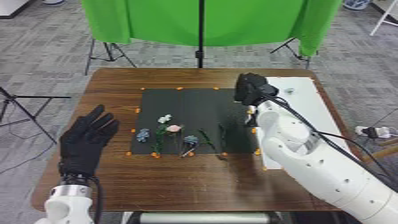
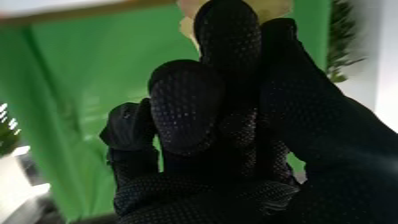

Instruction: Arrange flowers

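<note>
The right hand [image 1: 252, 86] grips a pale cream-and-pinkish flower [image 2: 274, 9] by the mat's far right corner. The left hand [image 1: 84, 137] is open. On the dark mat [image 1: 178, 102] lie 1 white flower [image 1: 164, 119], 1 pink flower [image 1: 173, 128] and 2 blue flowers [image 1: 143, 134].

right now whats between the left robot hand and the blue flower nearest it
In the head view, between the left robot hand and the blue flower lie a strip of brown table and the dark mat's edge.
</note>
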Motion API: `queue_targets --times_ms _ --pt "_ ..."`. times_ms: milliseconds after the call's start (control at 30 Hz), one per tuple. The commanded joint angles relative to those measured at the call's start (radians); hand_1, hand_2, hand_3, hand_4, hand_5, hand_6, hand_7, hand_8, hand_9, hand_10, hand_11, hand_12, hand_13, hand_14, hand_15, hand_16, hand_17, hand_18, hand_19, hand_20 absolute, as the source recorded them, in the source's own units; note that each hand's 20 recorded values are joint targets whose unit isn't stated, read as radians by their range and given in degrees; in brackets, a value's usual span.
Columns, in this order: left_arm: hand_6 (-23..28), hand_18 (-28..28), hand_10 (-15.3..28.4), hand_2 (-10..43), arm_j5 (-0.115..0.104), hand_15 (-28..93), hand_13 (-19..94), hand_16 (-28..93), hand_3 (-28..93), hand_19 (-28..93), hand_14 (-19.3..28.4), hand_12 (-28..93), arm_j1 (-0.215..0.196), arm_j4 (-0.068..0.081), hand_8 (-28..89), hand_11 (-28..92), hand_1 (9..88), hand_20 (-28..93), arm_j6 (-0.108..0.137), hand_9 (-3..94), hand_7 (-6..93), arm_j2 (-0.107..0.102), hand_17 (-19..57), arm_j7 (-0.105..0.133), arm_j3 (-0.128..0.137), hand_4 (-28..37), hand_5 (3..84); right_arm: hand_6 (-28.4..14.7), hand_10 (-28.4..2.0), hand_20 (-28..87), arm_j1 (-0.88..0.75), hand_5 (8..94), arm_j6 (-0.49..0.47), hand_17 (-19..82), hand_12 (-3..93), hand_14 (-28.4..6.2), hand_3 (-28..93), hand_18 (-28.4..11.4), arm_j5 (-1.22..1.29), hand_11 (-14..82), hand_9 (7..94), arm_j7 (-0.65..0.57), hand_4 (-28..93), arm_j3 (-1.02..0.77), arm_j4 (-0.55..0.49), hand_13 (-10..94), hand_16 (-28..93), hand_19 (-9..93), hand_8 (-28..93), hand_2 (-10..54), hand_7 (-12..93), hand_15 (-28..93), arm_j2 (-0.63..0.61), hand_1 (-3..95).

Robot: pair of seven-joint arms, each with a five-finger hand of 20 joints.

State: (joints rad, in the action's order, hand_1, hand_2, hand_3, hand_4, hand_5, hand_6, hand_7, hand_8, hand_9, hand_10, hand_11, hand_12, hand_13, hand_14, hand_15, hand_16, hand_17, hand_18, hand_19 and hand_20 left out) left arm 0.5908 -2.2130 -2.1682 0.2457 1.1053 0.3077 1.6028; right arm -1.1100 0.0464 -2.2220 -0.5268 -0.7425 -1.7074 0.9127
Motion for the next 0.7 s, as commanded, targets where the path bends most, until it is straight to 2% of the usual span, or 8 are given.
queue_targets --times_ms 33,67,100,133,267,400,467,700 --pt "11.2 25.7 20.4 8.8 0.009 49 26 -9 79 57 27.1 10 0.099 0.036 -9 27 22.2 19 -0.026 36.5 12.2 0.009 -7.7 -0.040 -0.041 -28.3 41.5 2.1 -6.6 51 -0.118 86.5 -0.046 30 32.8 -6.3 74 -20.9 -0.034 21.7 92.5 0.029 -28 -0.003 -0.024 74 20 93 5 -9.5 19 71 0.023 52.7" --pt "11.1 25.7 20.4 8.9 0.012 50 26 -9 79 57 27.0 10 0.104 0.038 -9 27 22.2 19 -0.027 36.5 12.2 0.011 -7.7 -0.046 -0.041 -28.3 41.5 2.1 -6.7 51 -0.124 86.3 -0.051 30 32.9 -6.4 74 -20.9 -0.038 21.9 92.4 0.034 -28 -0.007 -0.026 74 19 93 4 -9.5 20 71 0.028 52.7" --pt "11.1 25.7 20.4 8.9 0.009 50 26 -9 79 57 27.0 10 0.106 0.039 -9 27 22.2 19 -0.022 36.5 12.3 0.009 -7.7 -0.042 -0.045 -28.3 41.5 2.2 -6.7 51 -0.122 86.2 -0.045 30 33.0 -6.5 74 -20.9 -0.043 22.0 92.4 0.041 -28 -0.002 -0.026 74 19 93 4 -9.5 20 71 0.031 52.6" --pt "11.1 25.8 20.4 8.9 0.012 50 26 -9 79 57 27.1 10 0.111 0.040 -9 27 22.2 19 -0.022 36.4 12.2 0.015 -7.7 -0.052 -0.044 -28.3 41.4 2.2 -6.7 50 -0.128 86.1 -0.049 29 33.0 -6.6 74 -20.9 -0.053 22.1 92.3 0.051 -28 -0.006 -0.029 74 19 93 4 -9.5 20 71 0.035 52.6" --pt "11.1 25.7 20.5 8.9 0.011 49 26 -10 79 57 27.0 10 0.123 0.045 -9 27 22.2 19 -0.022 36.4 12.1 0.012 -7.7 -0.050 -0.054 -28.3 41.4 2.5 -6.7 50 -0.128 85.8 -0.022 29 33.3 -6.8 74 -21.1 -0.073 22.6 92.1 0.079 -28 0.007 -0.033 73 19 93 4 -9.5 20 72 0.044 52.5" --pt "11.2 25.7 20.4 9.0 0.015 50 26 -10 79 57 27.0 10 0.157 0.059 -9 27 22.2 19 -0.032 36.5 12.0 0.012 -7.6 -0.061 -0.073 -28.3 41.4 2.6 -6.8 50 -0.077 85.8 0.088 29 33.2 -7.0 74 -21.1 -0.123 23.7 91.9 0.045 -28 0.086 -0.017 73 19 93 4 -9.5 20 73 0.027 52.4" --pt "11.1 25.7 20.4 9.0 0.019 49 26 -10 79 57 27.0 10 0.159 0.058 -9 27 22.1 19 -0.038 36.4 12.0 0.008 -7.6 -0.063 -0.079 -28.3 41.4 2.5 -6.8 50 -0.066 86.1 0.099 29 33.1 -6.9 74 -21.1 -0.120 24.0 92.0 0.027 -28 0.098 -0.025 73 18 93 3 -9.5 20 73 0.025 52.5" --pt "11.0 25.6 20.2 9.1 0.029 49 26 -10 79 57 27.1 10 0.170 0.064 -9 26 22.2 18 -0.040 36.2 11.9 0.020 -7.7 -0.087 -0.083 -28.3 41.2 1.9 -6.7 51 -0.092 87.1 0.092 30 33.4 -7.0 75 -21.8 -0.152 23.0 92.6 0.085 -28 0.074 -0.055 74 18 93 4 -9.5 19 72 0.053 52.8"
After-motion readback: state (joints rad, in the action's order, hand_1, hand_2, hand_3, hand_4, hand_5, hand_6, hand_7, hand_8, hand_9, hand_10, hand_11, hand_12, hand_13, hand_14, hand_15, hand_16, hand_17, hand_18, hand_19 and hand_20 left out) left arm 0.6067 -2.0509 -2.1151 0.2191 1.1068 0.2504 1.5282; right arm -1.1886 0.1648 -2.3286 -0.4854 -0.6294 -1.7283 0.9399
